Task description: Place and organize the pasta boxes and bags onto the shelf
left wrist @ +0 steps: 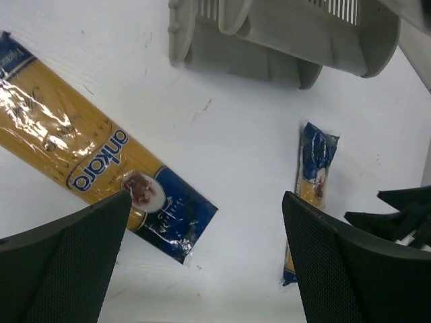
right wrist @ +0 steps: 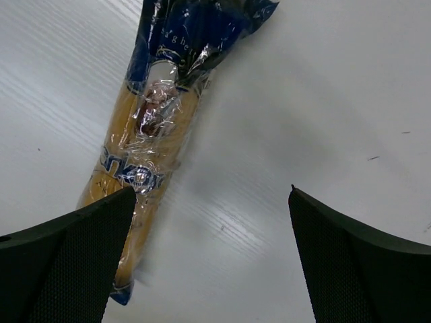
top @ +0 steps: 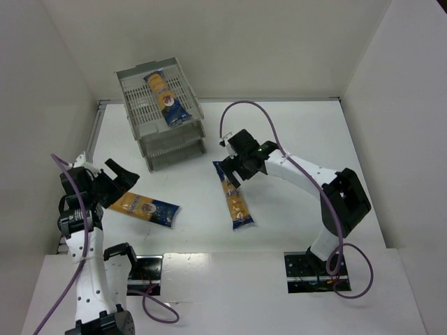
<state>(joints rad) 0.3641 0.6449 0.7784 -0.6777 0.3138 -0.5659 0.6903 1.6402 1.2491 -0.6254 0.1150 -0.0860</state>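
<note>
Counting three blue-and-yellow packets, one shelved and two loose. Finding the first packet point(top: 167, 99) lying slantwise in the top tray of the grey three-tier rack point(top: 140, 115), inside the rim, with the orange middle facing up. Placing the rack at the far left of the white bench point(top: 300, 139), with its lower tiers stepping out toward the near side. Finding the second packet point(top: 235, 195) flat on the bench near the centre, right of the rack and apart from it, running far to near with a crinkled blue end farthest away. Finding the third packet point(top: 145, 207) flat at the near left, angled, blue end pointing toward the centre, well apart from the second. Seeing the right fingers point(right wrist: 60, 262) spread wide over the far end of the second packet, gripping nothing, and noting the packet off to one side of the gap in the wrist view; no contact yet. Seeing the left fingers point(left wrist: 67, 262) likewise spread wide and empty by the orange outer end of the third packet, with its blue end showing between them in the wrist view
</note>
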